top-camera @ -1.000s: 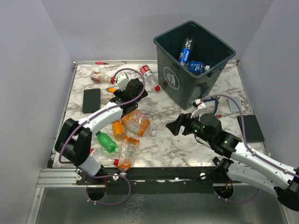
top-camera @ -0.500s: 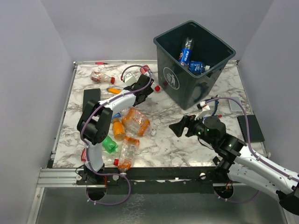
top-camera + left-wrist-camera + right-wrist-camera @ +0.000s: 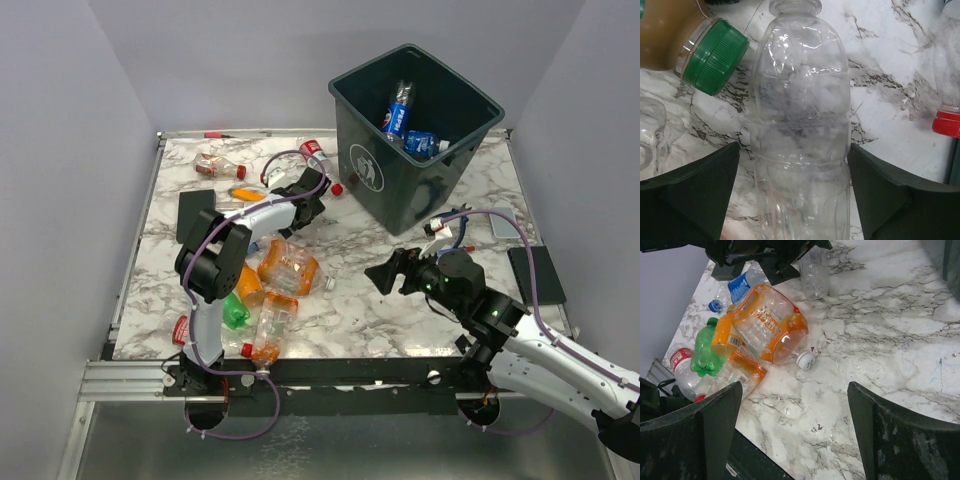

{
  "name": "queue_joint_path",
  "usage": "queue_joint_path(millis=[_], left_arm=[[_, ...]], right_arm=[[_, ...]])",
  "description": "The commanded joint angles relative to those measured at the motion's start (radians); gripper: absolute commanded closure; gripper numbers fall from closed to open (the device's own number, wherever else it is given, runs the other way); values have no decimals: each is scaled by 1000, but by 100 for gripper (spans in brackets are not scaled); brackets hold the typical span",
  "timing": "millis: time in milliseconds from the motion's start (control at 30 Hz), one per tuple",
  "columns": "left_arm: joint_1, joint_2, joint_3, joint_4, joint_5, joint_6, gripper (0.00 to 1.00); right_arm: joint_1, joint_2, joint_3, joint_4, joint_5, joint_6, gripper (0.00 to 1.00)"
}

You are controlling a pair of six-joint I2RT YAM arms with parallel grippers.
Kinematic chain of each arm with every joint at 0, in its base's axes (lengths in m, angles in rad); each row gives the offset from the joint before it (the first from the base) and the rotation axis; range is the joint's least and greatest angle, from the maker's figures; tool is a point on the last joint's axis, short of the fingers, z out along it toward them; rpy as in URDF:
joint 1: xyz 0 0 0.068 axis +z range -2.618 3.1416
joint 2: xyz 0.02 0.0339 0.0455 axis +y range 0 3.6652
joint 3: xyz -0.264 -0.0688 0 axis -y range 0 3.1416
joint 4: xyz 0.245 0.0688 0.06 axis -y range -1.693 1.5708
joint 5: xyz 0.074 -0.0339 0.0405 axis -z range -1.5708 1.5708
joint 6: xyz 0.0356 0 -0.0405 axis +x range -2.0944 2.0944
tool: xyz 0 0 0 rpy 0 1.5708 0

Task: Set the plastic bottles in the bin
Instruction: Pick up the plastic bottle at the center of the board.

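A clear plastic bottle lies on the marble between the fingers of my left gripper, which is open. The right finger touches its side and a gap shows on the left. The right wrist view shows that bottle under my left gripper. More bottles lie in a heap: orange ones, a green one and a red-labelled one. The bin at the back right holds blue-labelled bottles. My right gripper hangs open over bare marble.
A brown-filled bottle with a green cap lies left of the clear bottle, and a red cap lies to its right. A white cap sits on the large orange bottle in the heap. Black pads lie at the left and right.
My left arm has swung right toward the bin and come down over the clear bottle, its jaws narrowing a little. The right gripper has drifted slightly right.
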State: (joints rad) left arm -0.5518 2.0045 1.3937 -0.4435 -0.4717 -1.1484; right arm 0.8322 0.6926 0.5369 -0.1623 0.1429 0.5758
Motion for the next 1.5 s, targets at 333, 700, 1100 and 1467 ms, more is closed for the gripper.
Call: queue_joint_path(millis=[333, 700, 1100, 1467], left_arm=[[-4, -151, 36, 16, 32, 107, 47], [-11, -755, -244, 413, 343, 762, 46], [-66, -1250, -767, 835, 878, 998, 51], [-162, -1430, -1023, 1036, 688, 1070, 60]], right_arm=[[4, -16, 68, -78, 64, -37, 11], [5, -36, 263, -97, -50, -169, 10], [5, 157, 474, 130, -316, -175, 8], [5, 343, 542, 283, -310, -96, 7]])
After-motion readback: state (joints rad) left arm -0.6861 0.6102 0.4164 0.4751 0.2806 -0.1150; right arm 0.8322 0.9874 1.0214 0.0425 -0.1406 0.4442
